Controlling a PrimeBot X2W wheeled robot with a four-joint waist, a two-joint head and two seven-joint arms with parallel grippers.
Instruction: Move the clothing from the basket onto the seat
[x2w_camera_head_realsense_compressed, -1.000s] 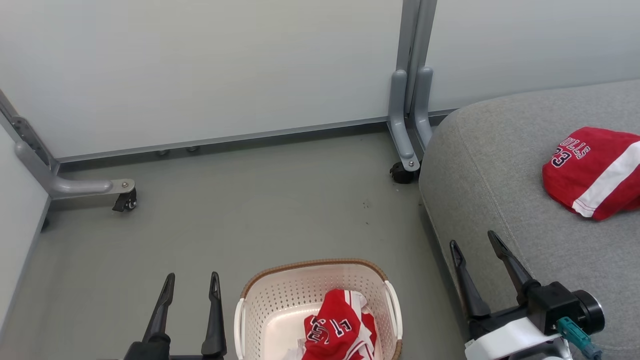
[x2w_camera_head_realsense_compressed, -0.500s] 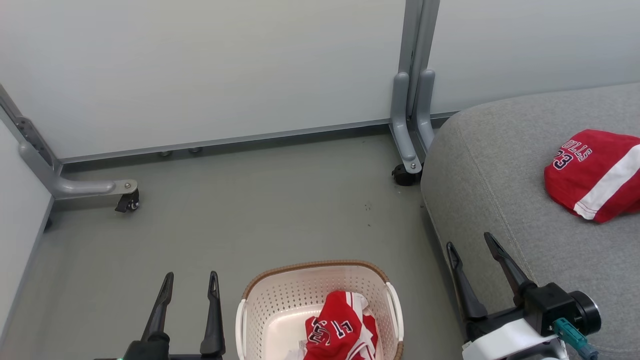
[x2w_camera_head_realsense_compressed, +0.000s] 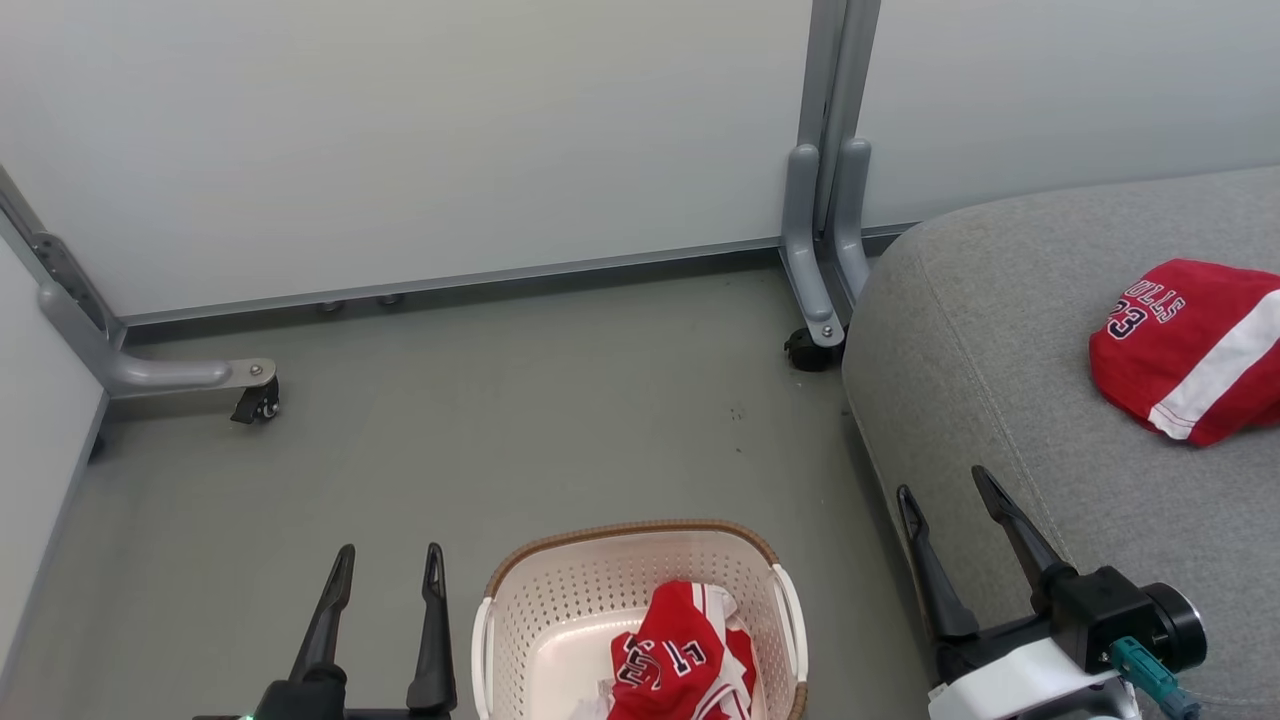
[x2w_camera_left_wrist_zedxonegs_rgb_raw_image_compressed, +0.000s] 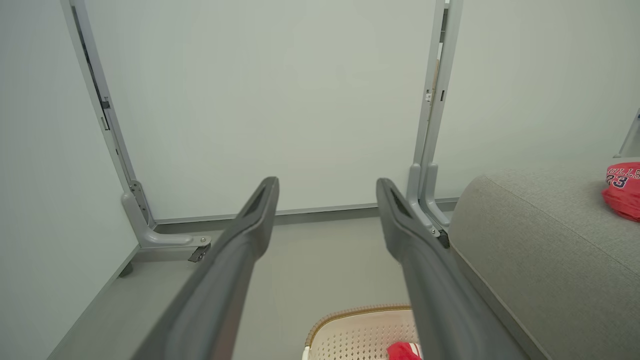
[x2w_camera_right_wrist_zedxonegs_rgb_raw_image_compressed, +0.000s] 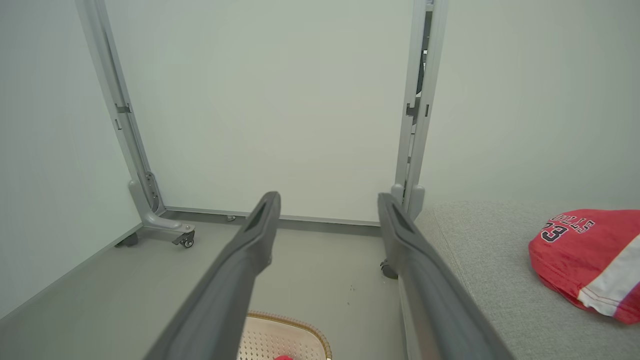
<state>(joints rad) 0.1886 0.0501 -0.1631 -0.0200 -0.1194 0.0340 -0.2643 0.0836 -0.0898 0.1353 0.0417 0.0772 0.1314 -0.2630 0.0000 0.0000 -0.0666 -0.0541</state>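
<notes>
- A crumpled red jersey with dark lettering and white trim lies inside the basket, bunched against its right-hand wall. A little white cloth shows beneath it.
- The basket is cream perforated plastic with a brown woven-look rim. It stands on the grey floor between the robot's two arms, and the left half of its bottom is bare.
- The seat is a large grey fabric cushion with a rounded edge. It rises just to the right of the basket, with a strip of floor between them.
- A second red jersey, with a white stripe and the number 23, rests on top of the seat, well apart from the basket.
- The left gripper hangs just left of the basket, its jaws spread wide and empty, its fingers pointing toward the far wall.
- The right gripper sits at the seat's near left edge, its jaws also spread and holding nothing.
- Pale partition panels close off the back and the left side.
- A grey metal foot on a caster juts onto the floor at the far left, and a pair of feet stands by the seat's far corner.
</notes>
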